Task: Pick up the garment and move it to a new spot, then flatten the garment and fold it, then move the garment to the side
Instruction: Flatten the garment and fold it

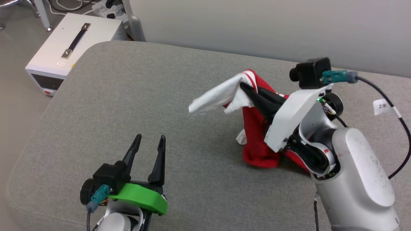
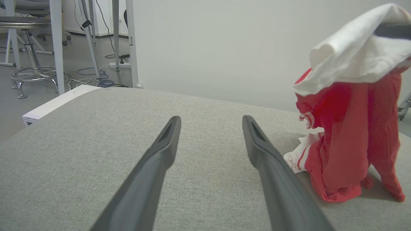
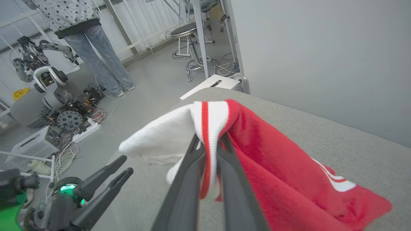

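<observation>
**Head view.** Item: garment (image 1: 257, 144), red soft cloth with a white sleeve. It is held by the right pincer (image 1: 246, 89), which is closed narrowly on the sleeve edge. The white sleeve is carried just past the fingertips. The red body hangs beneath them, with its lowest folds resting on the grey worktop (image 1: 144, 96). The left pincer (image 1: 151, 138) is spread wide and empty, well apart from the cloth.

**Left wrist view.** The left pincer (image 2: 211, 120) is shown with nothing between its fingers. The garment (image 2: 350, 128) is draped up to the right of it and beyond its tips, hem on the worktop.

**Right wrist view.** The right pincer (image 3: 210, 141) is clamped on the striped trim (image 3: 208, 122). The sleeve droops to the left of the tips and the red body (image 3: 273, 166) falls away to the right.

**Handling, as judged.** The garment is taken to be light, limp and not fragile, and sag is expected wherever it is unsupported. The ribbed trim is judged the thicker, surer hold. A second hold is best taken at the far sleeve or shoulder, so that the cloth can be spread.
</observation>
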